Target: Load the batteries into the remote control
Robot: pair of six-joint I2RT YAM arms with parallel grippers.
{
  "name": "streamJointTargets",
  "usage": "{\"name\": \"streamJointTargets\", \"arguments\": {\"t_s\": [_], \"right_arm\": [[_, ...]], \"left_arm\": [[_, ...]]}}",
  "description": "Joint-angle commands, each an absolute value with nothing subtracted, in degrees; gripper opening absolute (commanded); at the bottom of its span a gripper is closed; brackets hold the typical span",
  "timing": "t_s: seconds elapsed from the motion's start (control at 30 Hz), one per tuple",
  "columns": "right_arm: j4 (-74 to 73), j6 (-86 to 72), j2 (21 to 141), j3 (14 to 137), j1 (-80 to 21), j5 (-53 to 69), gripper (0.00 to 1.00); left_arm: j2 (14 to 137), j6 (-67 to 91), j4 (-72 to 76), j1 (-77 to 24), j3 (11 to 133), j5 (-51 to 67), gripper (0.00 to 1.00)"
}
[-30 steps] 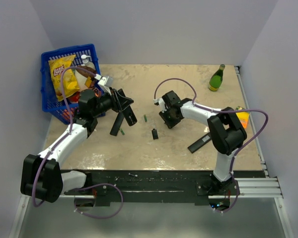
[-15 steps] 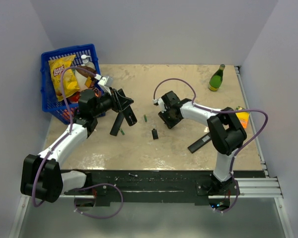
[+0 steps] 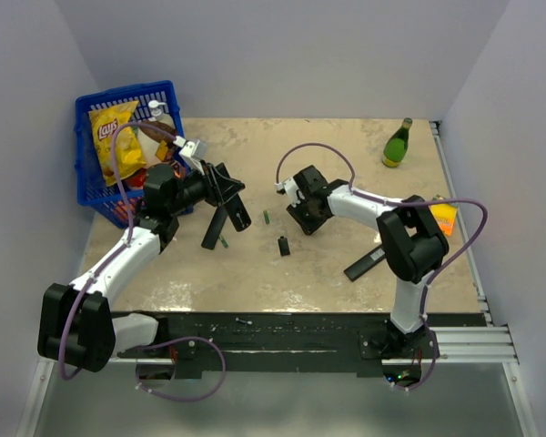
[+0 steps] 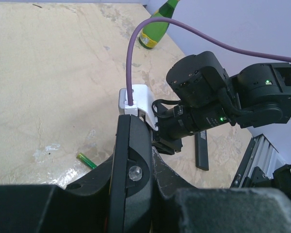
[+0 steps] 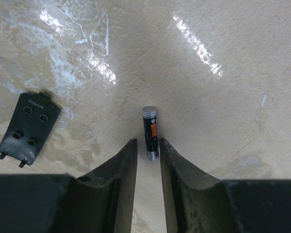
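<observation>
1. The right gripper (image 5: 147, 148) stands with its jaws a little spread, one on each side of the lower end of a battery (image 5: 150, 132). This battery lies on the table (image 5: 223, 73) in the centre of the right wrist view. Only its end is between the fingertips, so if they close there, I think the round body can slip forward or roll away.
2. The gap looks wider on the left side of the battery. One finger may therefore touch first and push it askew.
3. The left gripper (image 3: 226, 202), left of centre in the top view, seems to be pinching the remote control (image 3: 216, 228). The remote hangs slanted, its lower end well above the table. A push during loading could turn it in the grip. I cannot tell which way the compartment faces.
4. Seen from above, a second battery (image 3: 225, 242) lies just beside the lower end of the remote, and a moving arm could knock it. The back cover (image 5: 29, 127) lies at the left of the right wrist view, apart from the battery.
5. The battery is a dark cylinder with an orange label and a pale metal cap at its upper end. The remote is a long, slim, matte black bar.
</observation>
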State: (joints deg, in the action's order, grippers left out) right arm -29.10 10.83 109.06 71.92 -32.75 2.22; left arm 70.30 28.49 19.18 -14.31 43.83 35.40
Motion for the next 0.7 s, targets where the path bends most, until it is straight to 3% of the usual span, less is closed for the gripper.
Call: {"name": "streamJointTargets", "arguments": {"t_s": [0.0, 0.17, 0.27, 0.67], "right_arm": [[-29.4, 11.7, 111.4, 72.5, -33.4, 3.3, 0.28], [-29.7, 11.1, 109.2, 71.0, -33.5, 3.0, 0.08], [-30.0, 10.1, 106.2, 70.2, -33.9, 2.6, 0.01], [-40.6, 0.4, 89.6, 78.8, -45.9, -1.3, 0.01]], "left_arm": [[70.3, 29.1, 22.4, -14.1, 45.9, 36.4, 0.0], [70.3, 29.2, 22.4, -14.0, 45.9, 36.3, 0.0], [70.3, 29.9, 23.1, -14.0, 45.5, 36.4, 0.0], [71.7, 36.1, 26.6, -13.6, 42.9, 36.7, 0.0]]}}
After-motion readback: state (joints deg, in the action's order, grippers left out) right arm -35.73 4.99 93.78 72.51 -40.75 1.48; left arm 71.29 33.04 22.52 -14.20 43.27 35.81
